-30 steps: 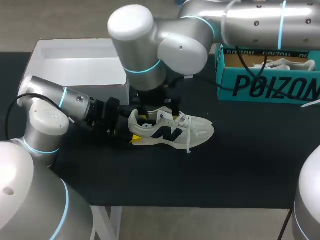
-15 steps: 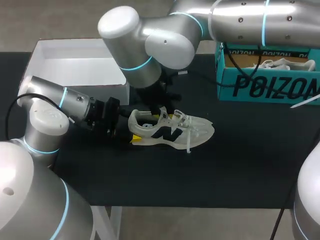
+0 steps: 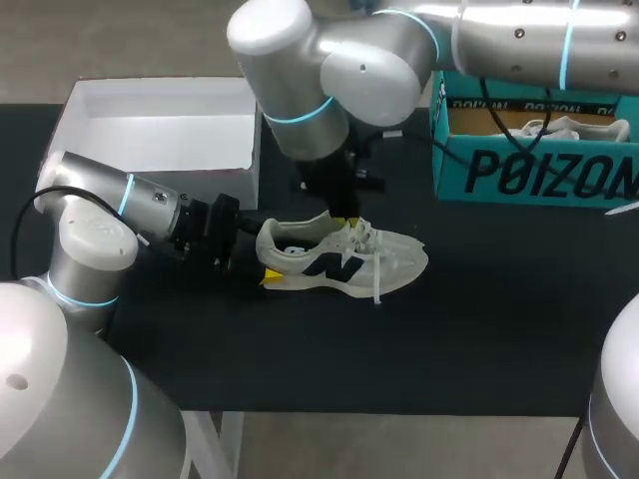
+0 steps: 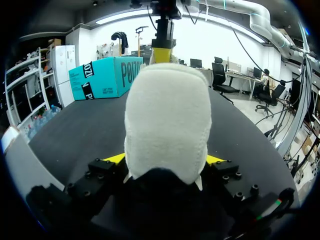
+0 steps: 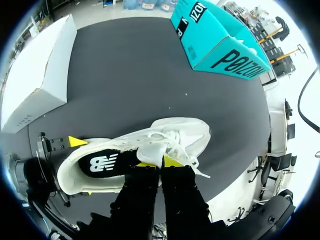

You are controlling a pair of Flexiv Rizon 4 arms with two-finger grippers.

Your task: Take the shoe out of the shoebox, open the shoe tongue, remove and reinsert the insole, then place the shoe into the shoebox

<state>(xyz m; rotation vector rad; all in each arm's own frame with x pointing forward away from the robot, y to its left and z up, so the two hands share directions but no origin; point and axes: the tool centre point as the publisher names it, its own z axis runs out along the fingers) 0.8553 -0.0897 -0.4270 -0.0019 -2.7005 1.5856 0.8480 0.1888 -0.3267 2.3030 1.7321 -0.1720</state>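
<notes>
My left claw point(image 4: 165, 160) clamps shoe point(image 3: 344, 257) heel, anchoring it on bench point(image 3: 479, 299). My right claw point(image 5: 159, 162) pinches tongue point(image 5: 151, 148), likely to peel it open.

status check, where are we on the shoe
left claw shut on shoe heel. right claw shut on tongue, shoe on table. teal shoebox apart, nothing blocking.

The shoe point(image 3: 344, 261) is cream with a dark navy side mark and a black insole point(image 5: 107, 164). The teal box point(image 3: 539, 175) has black lettering; the white box point(image 3: 160, 130) is plain. The table point(image 3: 399, 349) is black.
</notes>
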